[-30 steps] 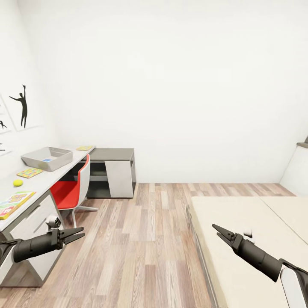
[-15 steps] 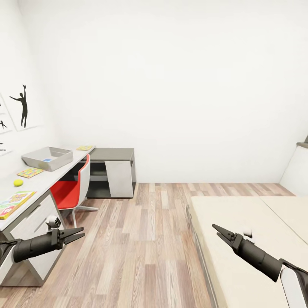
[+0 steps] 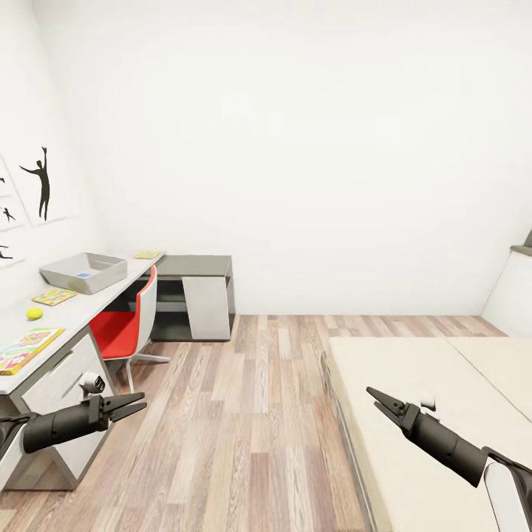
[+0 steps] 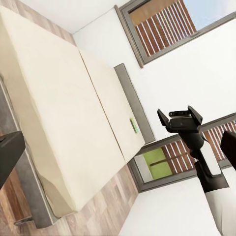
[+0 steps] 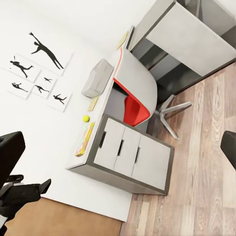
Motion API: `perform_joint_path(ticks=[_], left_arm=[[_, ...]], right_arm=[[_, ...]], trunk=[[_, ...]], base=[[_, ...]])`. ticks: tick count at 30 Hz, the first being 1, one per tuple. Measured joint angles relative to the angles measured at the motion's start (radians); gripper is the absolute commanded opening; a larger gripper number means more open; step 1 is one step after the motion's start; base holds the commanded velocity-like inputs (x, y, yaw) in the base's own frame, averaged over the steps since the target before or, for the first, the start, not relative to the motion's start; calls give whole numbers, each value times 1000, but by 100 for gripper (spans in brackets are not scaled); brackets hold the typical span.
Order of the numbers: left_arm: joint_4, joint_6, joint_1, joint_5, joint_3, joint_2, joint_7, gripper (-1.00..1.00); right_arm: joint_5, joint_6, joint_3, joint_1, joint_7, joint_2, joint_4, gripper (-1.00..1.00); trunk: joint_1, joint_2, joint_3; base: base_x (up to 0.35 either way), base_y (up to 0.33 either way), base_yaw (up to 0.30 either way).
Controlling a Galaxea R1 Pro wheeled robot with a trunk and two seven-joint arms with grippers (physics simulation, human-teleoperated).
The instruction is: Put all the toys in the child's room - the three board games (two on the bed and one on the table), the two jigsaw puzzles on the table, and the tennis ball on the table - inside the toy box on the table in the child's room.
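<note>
Head view, child's room. At the left edge of the frame I see the worktop (image 3: 74, 314), a long pale desk along the white wall. On it, from far to near: a jigsaw puzzle (image 3: 146, 255) at the far end, the light grey toy box (image 3: 83, 272), a second jigsaw puzzle (image 3: 54, 297) just in front of the box, the tennis ball (image 3: 34, 313), and a board game (image 3: 24, 349) at the lower left, lying flat near the worktop's front edge. A small blue patch shows inside the toy box; I cannot tell what it is. A red chair (image 3: 122, 329) stands tucked against the worktop, and a lower dark grey cabinet (image 3: 193, 295) adjoins its far end. Black dancer silhouettes (image 3: 38, 181) hang on the wall at upper left.

The bed (image 3: 414, 414) fills the lower right of the frame, its beige mattress bare where this view shows it. In the left wrist view a small green flat object (image 4: 133, 126) lies on the mattress near the dark headboard, too small to identify with certainty.

My left gripper (image 3: 131, 405) hangs over the wood-plank floor (image 3: 244, 414) at lower left, jaws wide open, nothing between them. My right gripper (image 3: 378, 397) hangs over the near edge of the bed at lower right, jaws wide open and empty. Both are well apart from every toy.
</note>
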Motion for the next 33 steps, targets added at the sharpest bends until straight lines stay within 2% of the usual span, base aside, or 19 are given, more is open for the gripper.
perform_joint_path(ticks=[19,33], left_arm=[[0,-1,0,0,0,0,0,100],[0,0,0,0,0,-1,0,100]], right_arm=[[0,0,1,0,0,0,0,100],[0,0,1,0,0,1,0,100]], trunk=[[0,0,0],[0,0,0]], base=[[-2,-1,0],[-4,-76,0]])
